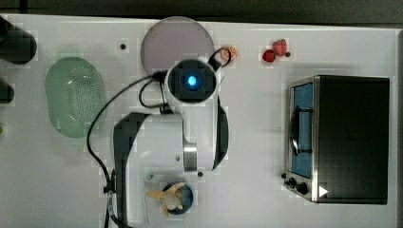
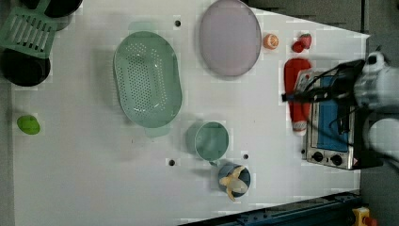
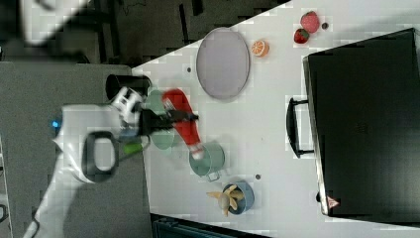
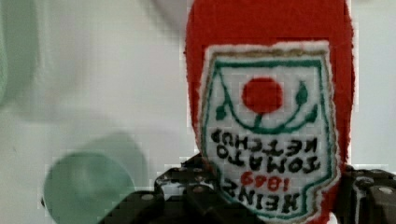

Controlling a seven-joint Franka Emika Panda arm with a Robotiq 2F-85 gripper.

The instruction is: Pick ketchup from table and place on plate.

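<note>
Red plush ketchup bottle point(image 3: 184, 121) with its white stitched label hangs pinched in the black gripper point(image 3: 171, 118), white arm point(image 3: 86, 144) reaching level, above the white table point(image 3: 267, 129).

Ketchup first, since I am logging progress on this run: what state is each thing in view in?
ketchup: gripped and held in the air, not yet on the plate.
end effector: shut on the ketchup.
plate: bare, flat on the table.
green basket: empty.
green cup: upright, empty.
blue cup: holds a banana-like item.
toaster oven: door shut.
</note>
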